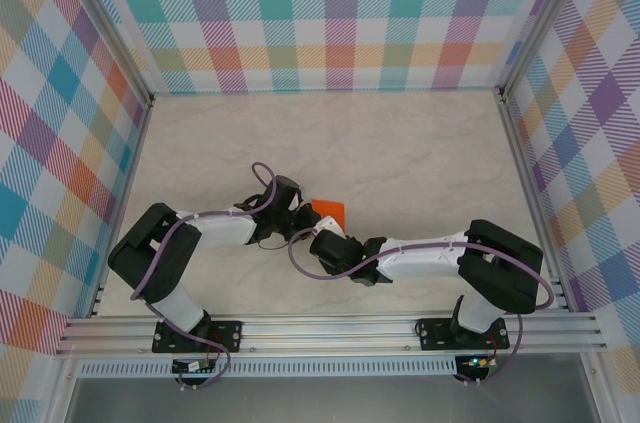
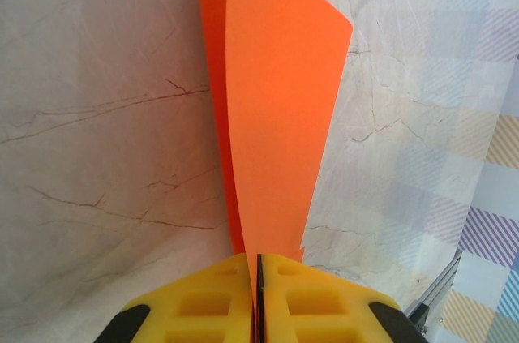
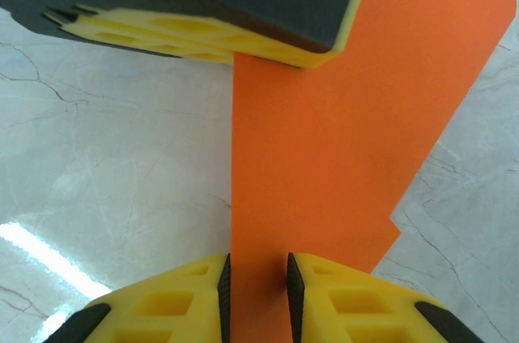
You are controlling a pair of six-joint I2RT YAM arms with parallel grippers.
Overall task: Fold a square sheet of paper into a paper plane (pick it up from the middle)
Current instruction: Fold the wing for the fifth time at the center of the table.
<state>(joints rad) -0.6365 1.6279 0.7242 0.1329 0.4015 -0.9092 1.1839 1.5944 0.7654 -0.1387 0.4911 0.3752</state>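
Observation:
The orange sheet of paper [image 2: 276, 100] is folded into a narrow creased shape that widens away from my left gripper [image 2: 259, 260], which is shut on its near end. From above, an orange corner of the paper [image 1: 330, 209] shows between the two wrists at the table's middle. My right gripper [image 3: 259, 268] has its jaws a small gap apart, astride the straight left edge of the paper [image 3: 340, 132], with orange showing flat in the gap. In the right wrist view the left gripper's yellow fingers [image 3: 203, 39] hold the paper's far edge.
The marble-patterned tabletop [image 1: 400, 143] stretches behind the grippers. Plaid walls [image 1: 330, 13] on aluminium frame posts close in the back and both sides. Both arms reach inward and meet near the middle, close to the front rail [image 1: 330, 328].

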